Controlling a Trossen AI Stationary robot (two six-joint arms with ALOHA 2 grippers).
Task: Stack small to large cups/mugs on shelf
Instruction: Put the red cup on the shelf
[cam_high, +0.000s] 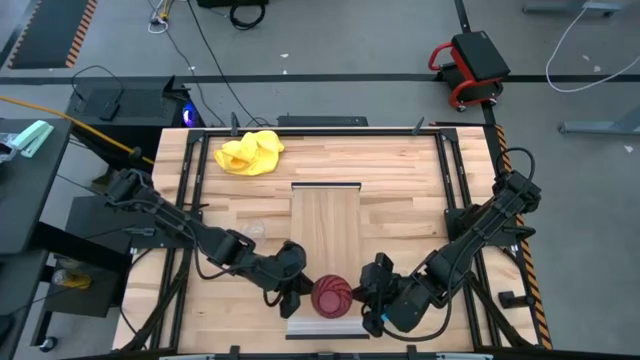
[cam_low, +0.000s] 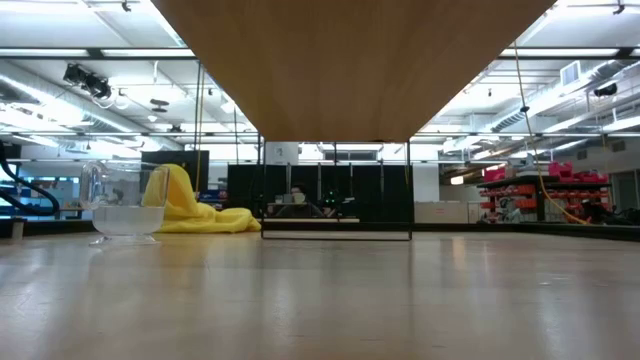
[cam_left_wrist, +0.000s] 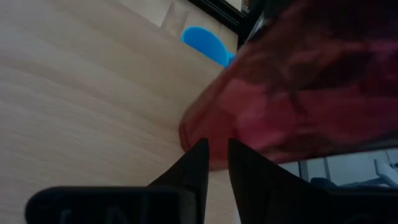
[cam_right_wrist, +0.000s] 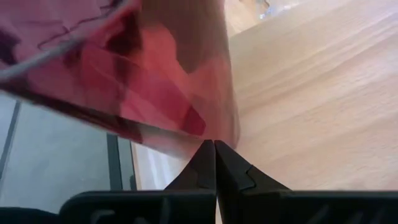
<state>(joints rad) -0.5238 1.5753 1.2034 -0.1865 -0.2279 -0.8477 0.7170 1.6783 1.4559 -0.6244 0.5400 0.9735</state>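
From overhead, both arms crowd the near end of the shelf (cam_high: 325, 235), with the red tumbler (cam_high: 332, 295) standing between them: left gripper (cam_high: 292, 285) just beside its left flank, right gripper (cam_high: 375, 290) just beside its right. From up here I cannot tell whether either pair of fingers is open or shut. Tumbler mouth faces up, inside looks empty, nothing nested in it. Glass cup (cam_high: 248, 231) sits on the tabletop (cam_high: 400, 165) left of the shelf, well apart from the tumbler; yellow cloth (cam_high: 250, 153) at the far left corner. Risk as I see it: two grippers this near one tall vessel, so a nudge from either could tip it or shove it off the shelf's near end. At table height, the shelf's underside fills the top, glass cup (cam_low: 124, 205) stands upright with the cloth (cam_low: 190, 205) behind; cup looks empty, no arms visible. Through the left wrist, fingers (cam_left_wrist: 193, 174) sit slightly parted, nothing between them, tumbler (cam_left_wrist: 298, 87) looming close ahead; a blue patch (cam_left_wrist: 205, 43) beyond is likely the mug, contents not visible. Through the right wrist, tips (cam_right_wrist: 214, 163) pressed together, empty, tumbler (cam_right_wrist: 124, 68) right in front. Shut tips cannot grasp; pushing forward would just knock the tumbler.
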